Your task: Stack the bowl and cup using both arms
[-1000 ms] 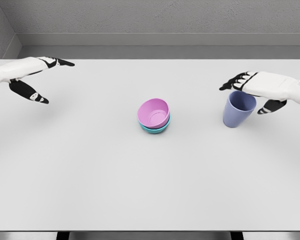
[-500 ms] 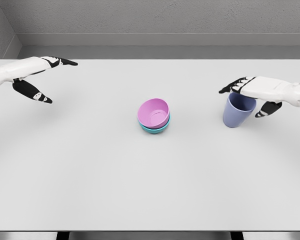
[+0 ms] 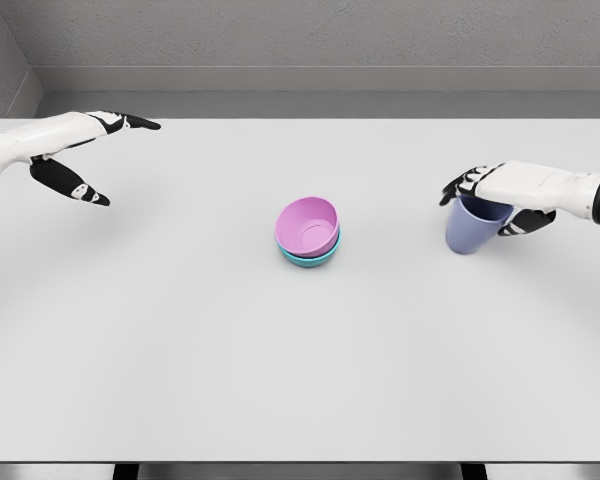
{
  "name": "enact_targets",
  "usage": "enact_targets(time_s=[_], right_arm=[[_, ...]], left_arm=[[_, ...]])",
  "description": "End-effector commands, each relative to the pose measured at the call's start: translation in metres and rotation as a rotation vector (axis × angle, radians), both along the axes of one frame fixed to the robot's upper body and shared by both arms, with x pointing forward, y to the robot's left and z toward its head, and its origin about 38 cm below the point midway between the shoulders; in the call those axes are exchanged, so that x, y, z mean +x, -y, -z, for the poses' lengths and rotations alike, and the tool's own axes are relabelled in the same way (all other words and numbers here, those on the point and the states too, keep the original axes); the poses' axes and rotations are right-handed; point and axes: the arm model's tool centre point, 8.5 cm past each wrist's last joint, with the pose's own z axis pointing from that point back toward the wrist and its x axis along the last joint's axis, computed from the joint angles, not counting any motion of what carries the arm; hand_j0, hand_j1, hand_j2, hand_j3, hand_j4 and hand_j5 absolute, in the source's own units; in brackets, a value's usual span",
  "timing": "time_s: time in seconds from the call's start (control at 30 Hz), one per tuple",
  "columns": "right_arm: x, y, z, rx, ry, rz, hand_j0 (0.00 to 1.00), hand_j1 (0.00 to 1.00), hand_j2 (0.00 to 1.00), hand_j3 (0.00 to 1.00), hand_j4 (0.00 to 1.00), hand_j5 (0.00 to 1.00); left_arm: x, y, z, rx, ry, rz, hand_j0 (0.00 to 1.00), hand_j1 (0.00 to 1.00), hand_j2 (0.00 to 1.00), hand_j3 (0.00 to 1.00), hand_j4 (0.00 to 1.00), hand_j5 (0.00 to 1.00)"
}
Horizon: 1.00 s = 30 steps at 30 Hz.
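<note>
On the near table: bare white table (image 3: 300, 380), nothing close to the front edge to be knocked.
Middle of the table: pink bowl (image 3: 307, 225) sits nested in a teal bowl (image 3: 310, 257), tilted so its mouth leans toward the viewer; a cup dropped in off-centre may rock the pair or slide off the slanted rim.
Out to the right: blue cup (image 3: 473, 224) stands upright on the table, well apart from the bowls.
Right hand: right hand (image 3: 500, 195) lies over the cup's rim, fingers curling down at the far side and thumb at the near side; I judge it closing but cannot tell whether it truly grips yet.
Risk at the cup: a grasp this high and from above looks shallow; if the fingers only pinch the rim, the cup may tip or slip as it lifts.
Far left: left hand (image 3: 75, 150) hangs above the table, fingers spread, holding nothing, well away from everything.
Risk from the left: little just now; it is too distant to steady the bowls if the cup lands badly.
</note>
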Motion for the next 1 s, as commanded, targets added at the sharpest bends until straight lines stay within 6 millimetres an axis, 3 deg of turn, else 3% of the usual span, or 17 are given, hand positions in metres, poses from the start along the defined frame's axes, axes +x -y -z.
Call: enact_targets(time_s=[0.0,0.33,0.73,0.97], right_arm=[[0.0,0.0,0.0,-0.006,0.002,-0.001,0.67,0.67,0.67,0.67,0.67,0.67],[0.005,0.0,-0.014,-0.005,0.036,-0.001,0.63,0.63,0.63,0.63,0.63,0.63],[0.006,-0.007,-0.049,0.004,0.125,-0.032,0.61,0.61,0.61,0.61,0.61,0.61],[0.005,-0.011,-0.052,0.007,0.133,-0.045,0.61,0.61,0.61,0.61,0.61,0.61]], left_arm=[[0.0,-0.001,-0.001,-0.008,-0.002,-0.004,1.0,1.0,1.0,1.0,1.0,1.0],[0.0,-0.001,-0.001,-0.009,-0.002,-0.005,1.0,1.0,1.0,1.0,1.0,1.0],[0.0,-0.001,0.0,-0.013,-0.004,-0.005,1.0,1.0,1.0,1.0,1.0,1.0],[0.0,-0.002,0.0,-0.012,-0.005,-0.009,1.0,1.0,1.0,1.0,1.0,1.0]])
